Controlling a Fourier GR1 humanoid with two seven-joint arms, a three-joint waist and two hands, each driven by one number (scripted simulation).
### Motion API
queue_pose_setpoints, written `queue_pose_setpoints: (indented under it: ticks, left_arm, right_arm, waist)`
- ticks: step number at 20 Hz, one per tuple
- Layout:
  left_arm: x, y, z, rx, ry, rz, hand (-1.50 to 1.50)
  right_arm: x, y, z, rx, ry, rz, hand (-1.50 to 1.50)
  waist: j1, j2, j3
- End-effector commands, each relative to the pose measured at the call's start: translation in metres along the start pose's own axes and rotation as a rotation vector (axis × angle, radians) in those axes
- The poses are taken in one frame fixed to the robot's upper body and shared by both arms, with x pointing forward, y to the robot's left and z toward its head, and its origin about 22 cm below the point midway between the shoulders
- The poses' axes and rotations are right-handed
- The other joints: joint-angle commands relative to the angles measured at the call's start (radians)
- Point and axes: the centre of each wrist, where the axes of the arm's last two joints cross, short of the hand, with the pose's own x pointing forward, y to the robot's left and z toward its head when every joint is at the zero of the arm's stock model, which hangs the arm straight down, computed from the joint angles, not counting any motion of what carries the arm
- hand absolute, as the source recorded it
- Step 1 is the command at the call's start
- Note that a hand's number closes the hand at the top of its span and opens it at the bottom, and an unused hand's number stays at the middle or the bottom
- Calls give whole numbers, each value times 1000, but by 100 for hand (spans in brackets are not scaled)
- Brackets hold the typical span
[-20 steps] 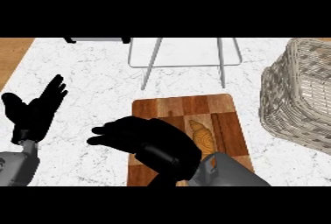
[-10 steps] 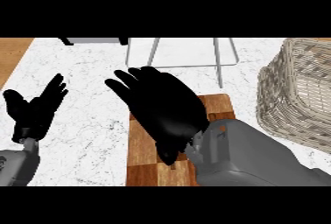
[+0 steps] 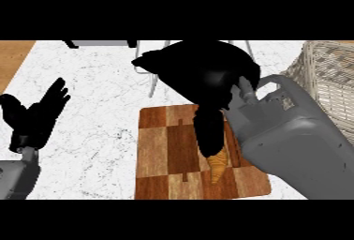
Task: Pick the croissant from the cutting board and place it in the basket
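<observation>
While the right hand [image 3: 204,77] hangs over the far end of the cutting board [image 3: 166,154] in the head view, its dark thumb points down over the croissant [image 3: 217,166], which lies on the board's right half, tip sticking out below it. Can't tell if the fingers actually grip it. Left hand [image 3: 34,115] rests at the left edge, fingers straight up, holding nothing. Basket [image 3: 328,75] sits at the far right, apart from the board.
</observation>
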Motion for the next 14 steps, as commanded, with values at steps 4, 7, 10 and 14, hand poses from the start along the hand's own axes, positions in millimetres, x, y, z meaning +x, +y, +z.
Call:
queue_pose_setpoints:
  ticks: [4, 7, 10, 14]
  left_arm:
    - [-1, -11, 2, 22, -15, 4, 0]
    - [-24, 6, 8, -2, 12, 8, 0]
    - [-13, 8, -1, 0, -8, 7, 0]
    - [-12, -7, 10, -15, -24, -2, 0]
  right_arm:
    - [-41, -17, 33, 117, 28, -65, -150]
    - [-50, -19, 62, 72, 4, -107, -150]
    - [-69, 9, 77, -5, -14, -168, -150]
    - [-78, 43, 76, -3, -17, -189, -150]
  waist:
    - [-6, 2, 1]
    - [-9, 2, 1]
    - [0, 9, 1]
    - [13, 11, 2]
